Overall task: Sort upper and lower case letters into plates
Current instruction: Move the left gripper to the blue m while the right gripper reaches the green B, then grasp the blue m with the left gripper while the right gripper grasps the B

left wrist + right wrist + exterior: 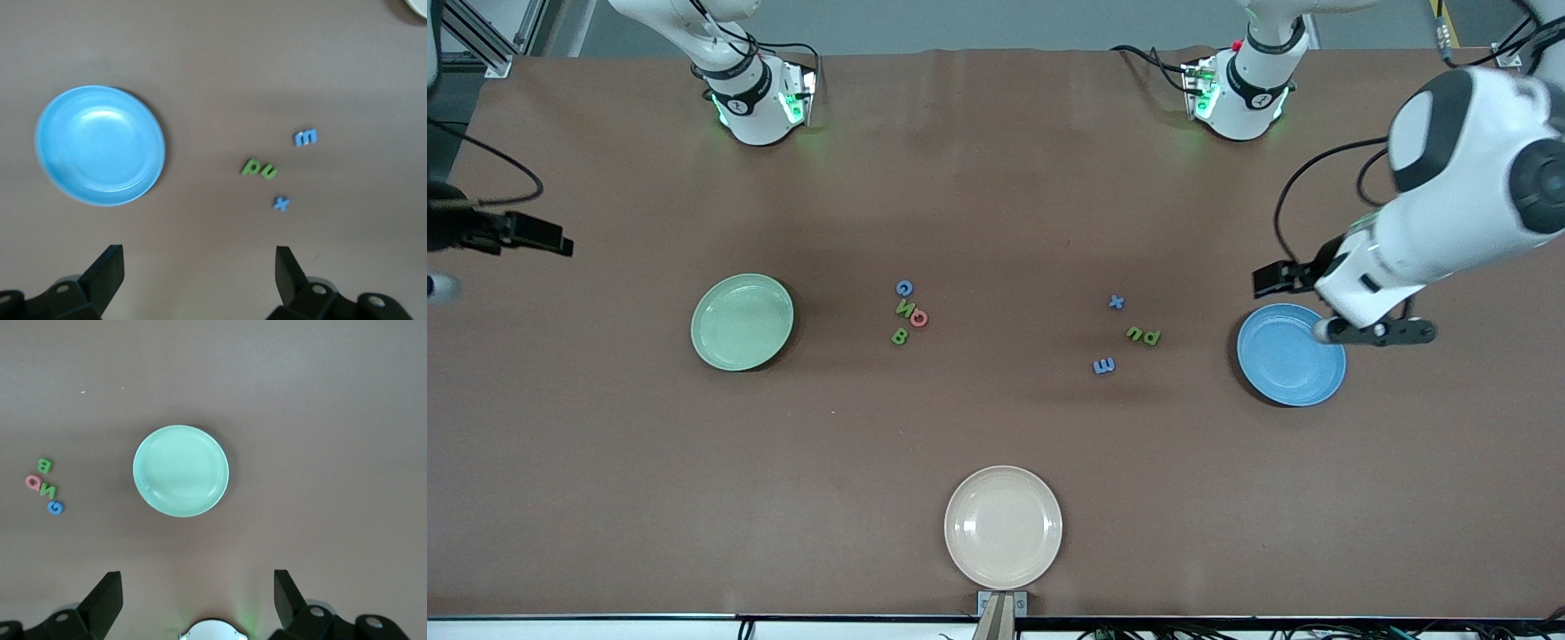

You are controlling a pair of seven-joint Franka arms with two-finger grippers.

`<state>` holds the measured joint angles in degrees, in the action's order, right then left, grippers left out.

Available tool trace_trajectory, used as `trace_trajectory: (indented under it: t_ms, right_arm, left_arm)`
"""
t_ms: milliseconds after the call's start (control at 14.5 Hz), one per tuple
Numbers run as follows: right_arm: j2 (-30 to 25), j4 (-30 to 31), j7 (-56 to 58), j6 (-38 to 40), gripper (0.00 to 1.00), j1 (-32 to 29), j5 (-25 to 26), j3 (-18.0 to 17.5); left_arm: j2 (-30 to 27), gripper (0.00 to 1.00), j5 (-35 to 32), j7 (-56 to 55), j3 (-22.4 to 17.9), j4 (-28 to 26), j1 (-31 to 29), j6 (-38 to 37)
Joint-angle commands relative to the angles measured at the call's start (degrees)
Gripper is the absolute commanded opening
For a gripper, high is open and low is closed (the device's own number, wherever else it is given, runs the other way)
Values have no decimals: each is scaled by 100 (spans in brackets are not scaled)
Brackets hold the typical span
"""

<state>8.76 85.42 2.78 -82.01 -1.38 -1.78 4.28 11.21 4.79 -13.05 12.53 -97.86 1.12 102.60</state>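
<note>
Letters grouped by case, each cluster near its plate
Capitals (908, 312) beside green plate (742, 321), lowercase (1129, 334) beside blue plate (1290, 355); left gripper (1352, 307) over the blue plate's rim, right gripper (197, 600) above the table, both wide, empty

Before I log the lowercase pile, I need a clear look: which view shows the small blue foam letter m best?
The left wrist view: the small blue foam letter m reads upright. The front view shows it turned and smaller. The right wrist view lacks it.

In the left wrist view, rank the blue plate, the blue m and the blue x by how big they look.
1. blue plate, by far the largest.
2. blue m.
3. blue x, slightly smaller than the m; the gap is small, so that order is less sure.
</note>
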Motion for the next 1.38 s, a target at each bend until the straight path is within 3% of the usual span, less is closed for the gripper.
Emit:
trace_trajectory:
  t_ms: [0,275,620,964,1101,1308]
  right_arm:
    - [47,1,-110,-201,100,93,-15,-76]
    - [344,141,-2514,-482,100,988,-15,-85]
    - [827,659,-4106,-1869,100,1780,-445,-85]
    - [1461,1071,-5207,-3327,100,2457,-446,-85]
    - [1567,1545,-5366,-4135,100,2668,-446,-85]
    - [2067,1627,-5595,-4717,100,2967,-446,-85]
  left_arm:
    - [65,100,-143,-477,13,-600,291,785]
    - [302,100,-443,-988,13,-1296,635,1875]
    - [1040,100,-846,-1890,12,-1315,1004,2658]
    - [1927,100,-1103,-3552,13,-763,1487,3090]
    - [2218,100,-1111,-3940,4,-490,1628,3143]
    - [2552,100,-1488,-4432,12,-199,1699,3249]
